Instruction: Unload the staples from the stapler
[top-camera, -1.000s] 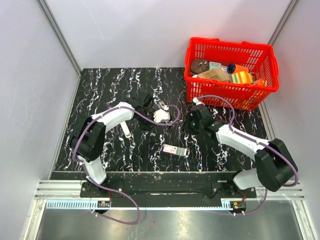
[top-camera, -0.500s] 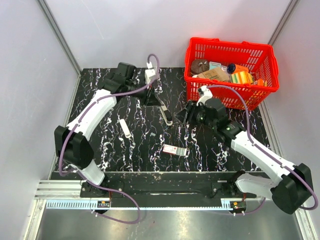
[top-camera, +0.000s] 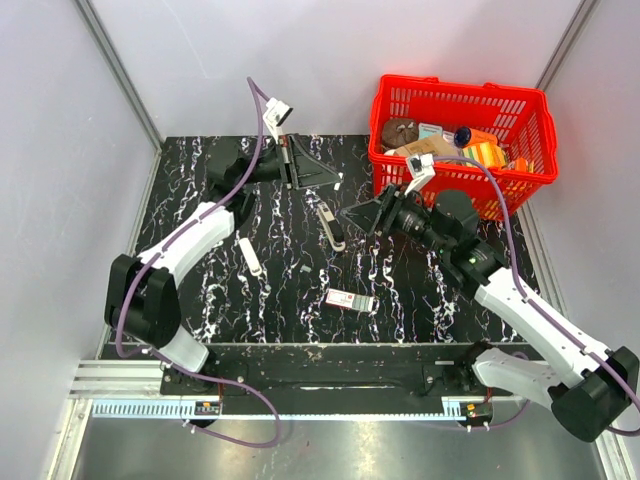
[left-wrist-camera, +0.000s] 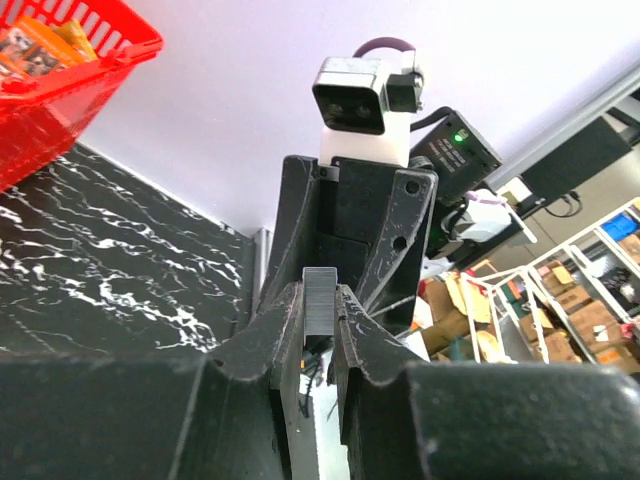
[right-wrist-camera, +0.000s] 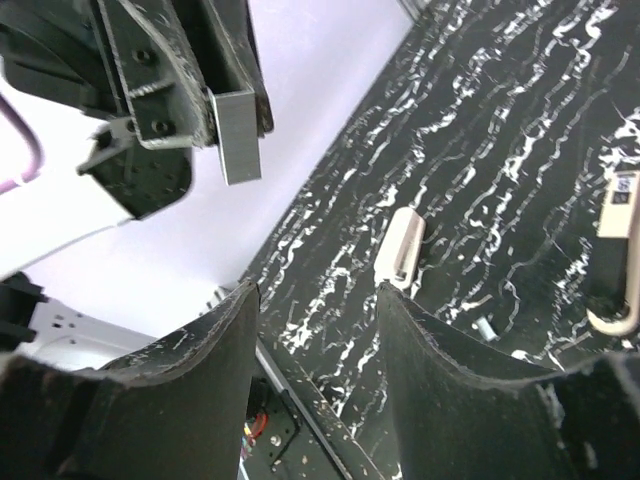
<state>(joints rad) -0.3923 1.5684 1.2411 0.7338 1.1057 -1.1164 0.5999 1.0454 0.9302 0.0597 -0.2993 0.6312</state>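
Both arms have moved since a second ago: the left one has swung up and back toward the far edge, and the right one has reached forward with its fingers spread. The stapler (top-camera: 331, 228) now lies alone on the dark marbled table (top-camera: 200, 180), roughly below the gap between the two grippers and touched by neither. From above I cannot tell whether its magazine is fully empty. The left gripper (top-camera: 322, 178) is clamped on a small grey ribbed block, which I take to be the strip of staples (left-wrist-camera: 321, 298). It holds this in the air at its fingertips, pointed at the right gripper (right-wrist-camera: 315, 305), whose jaws stand apart with nothing between them. The main risk is the strip itself. It is pinched over a short length, so a slight slackening or a knock could drop it. Glued staples also snap easily, so any sideways push from the right fingers could break it and scatter pieces across the patterned table, where they would be hard to find. The grippers face each other closely, so a small misjudgement could bring their fingers together. The white bar (top-camera: 250, 258), the pink-and-white box (top-camera: 350, 300) and the red basket (top-camera: 455, 185) lie well clear.
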